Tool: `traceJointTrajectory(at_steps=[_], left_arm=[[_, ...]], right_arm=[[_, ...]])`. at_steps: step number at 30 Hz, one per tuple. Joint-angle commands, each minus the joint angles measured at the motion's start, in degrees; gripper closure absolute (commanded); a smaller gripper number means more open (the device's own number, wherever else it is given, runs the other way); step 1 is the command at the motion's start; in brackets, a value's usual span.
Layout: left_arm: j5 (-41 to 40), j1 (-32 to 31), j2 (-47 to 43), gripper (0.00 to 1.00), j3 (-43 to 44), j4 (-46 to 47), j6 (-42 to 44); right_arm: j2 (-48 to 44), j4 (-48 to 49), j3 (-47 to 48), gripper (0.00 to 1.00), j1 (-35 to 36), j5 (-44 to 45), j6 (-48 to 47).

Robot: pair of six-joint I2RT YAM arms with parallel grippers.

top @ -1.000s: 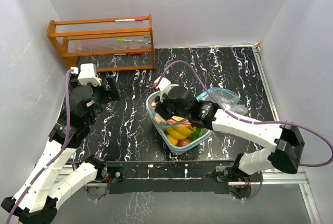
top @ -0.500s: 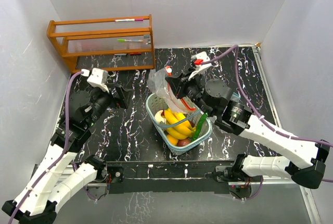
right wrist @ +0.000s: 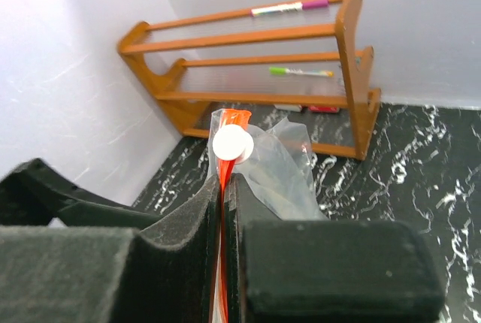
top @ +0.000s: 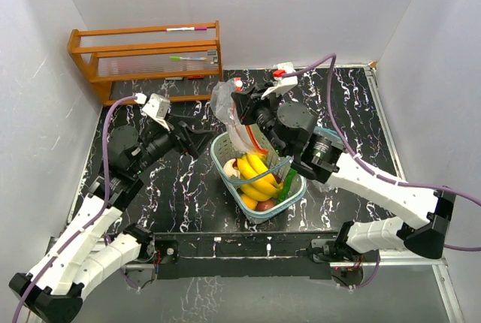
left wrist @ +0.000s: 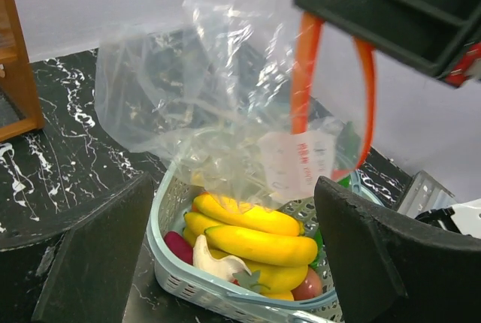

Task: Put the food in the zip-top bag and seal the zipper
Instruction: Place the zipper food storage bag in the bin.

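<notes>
One zip-top bag (left wrist: pixel 218 105) hangs over a teal basket (left wrist: pixel 161 242), its orange zipper edge pinched tight in the right gripper (right wrist: pixel 224 206). The left gripper (top: pixel 194 134) faces it, spread wide and empty. The food lies in the basket: at least three bananas (left wrist: pixel 259 246), one green pepper (top: pixel 288 182) and one dark red fruit (left wrist: pixel 178 246) can be counted.

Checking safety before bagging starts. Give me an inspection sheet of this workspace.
Surface: black, white-veined marbled tabletop.
Job's things: clear plastic zip-top bag, orange zipper, hangs above pale teal mesh basket; yellow toy bananas and long green pepper lie in the basket.
Clutter: wooden rack holding markers, far left corner.
Hands: right hand shut on the bag's zipper edge; left hand open, facing the bag.
Cables: purple cable looping along each arm.
Surroundings: white walls.
</notes>
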Motion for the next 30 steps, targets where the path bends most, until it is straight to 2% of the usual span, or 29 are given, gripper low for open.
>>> traceJointTrajectory(at_steps=[1, 5, 9, 17, 20, 24, 30], left_arm=[[1.26, -0.1, -2.94, 0.13, -0.79, -0.13, -0.05], [1.85, -0.1, -4.46, 0.13, -3.22, -1.78, -0.46], [0.36, -0.1, -5.86, 0.13, -2.62, -4.93, 1.06], [-4.18, -0.08, -7.5, 0.13, -1.32, -11.46, 4.52], [-6.36, -0.1, -8.15, 0.13, -1.11, -13.45, 5.02], [-13.62, -0.1, -8.46, 0.14, -0.4, -16.67, 3.73], [-15.5, -0.08, -8.96, 0.14, -2.39, -16.94, 0.79]], right_arm=[[1.62, -1.66, 0.45, 0.92, -0.04, 4.91, 2.85], [1.89, -0.82, -2.63, 0.91, 0.01, 3.03, 5.71], [5.23, -5.97, -0.09, 0.85, 0.14, 2.56, 7.18], [6.55, -0.56, -2.08, 0.38, 0.97, -16.63, 6.21], [3.79, -0.13, -3.34, 0.34, 0.97, -17.76, 6.0], [-0.67, -1.37, -5.32, 0.31, 0.96, -13.85, 4.78], [-2.88, -10.14, -6.05, 0.31, 0.97, -6.88, 3.36]])
